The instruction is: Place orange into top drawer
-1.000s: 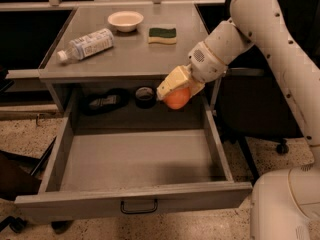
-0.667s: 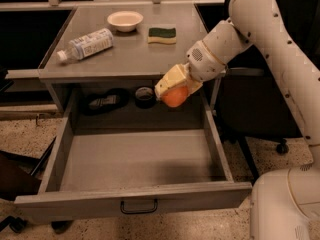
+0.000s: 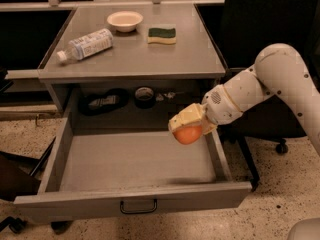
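Note:
The orange [image 3: 187, 134] is round and bright, held in my gripper [image 3: 186, 124], whose yellowish fingers are closed over its top. The gripper hangs above the right rear part of the top drawer [image 3: 132, 161], which is pulled fully open, grey and bare inside. The drawer's flat front panel has a small dark bar handle [image 3: 138, 207] at its centre. The white arm [image 3: 265, 84] reaches in from the right.
On the table top [image 3: 135, 51] lie a plastic bottle [image 3: 86, 44], a white bowl [image 3: 125, 20] and a green-yellow sponge [image 3: 162, 35]. A dark shelf recess under the top holds a black object [image 3: 102, 102] and a tape roll [image 3: 144, 96]. Chair parts stand left and right.
The gripper with the orange has come down and toward the drawer's right side. The view has not shifted, so the table sits the same in frame.

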### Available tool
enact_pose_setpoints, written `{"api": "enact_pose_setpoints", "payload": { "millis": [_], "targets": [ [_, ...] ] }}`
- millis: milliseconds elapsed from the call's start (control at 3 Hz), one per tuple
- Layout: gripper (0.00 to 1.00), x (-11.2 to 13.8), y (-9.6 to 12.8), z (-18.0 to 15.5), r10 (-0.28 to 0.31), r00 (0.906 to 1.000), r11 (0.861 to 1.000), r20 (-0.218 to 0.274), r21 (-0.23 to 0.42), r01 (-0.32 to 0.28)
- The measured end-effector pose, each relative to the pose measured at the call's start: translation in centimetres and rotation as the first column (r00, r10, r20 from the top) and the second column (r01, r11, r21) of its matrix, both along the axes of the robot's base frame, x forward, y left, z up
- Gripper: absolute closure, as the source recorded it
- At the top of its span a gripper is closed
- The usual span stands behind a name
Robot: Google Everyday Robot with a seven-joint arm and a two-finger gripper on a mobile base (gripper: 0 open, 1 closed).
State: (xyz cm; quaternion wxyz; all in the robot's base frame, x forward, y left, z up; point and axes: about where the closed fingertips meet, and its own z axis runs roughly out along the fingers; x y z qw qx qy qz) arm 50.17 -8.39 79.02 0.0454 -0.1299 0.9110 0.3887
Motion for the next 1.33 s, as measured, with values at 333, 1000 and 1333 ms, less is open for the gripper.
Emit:
{"api": "enact_pose_setpoints", "payload": {
  "millis": [333,1000,1333],
  "targets": [
    [1.0,0.0,0.0,0.0,0.0,1.0,1.0,0.0,0.0,0.0],
    [1.0,0.3,4.7,-4.9,0.028,0.9996,0.983,-0.004,-0.18,-0.028],
    [1.0,2.6,9.2,-7.5,0.023,0.9997,0.965,0.008,-0.263,-0.021]
  ]
}}
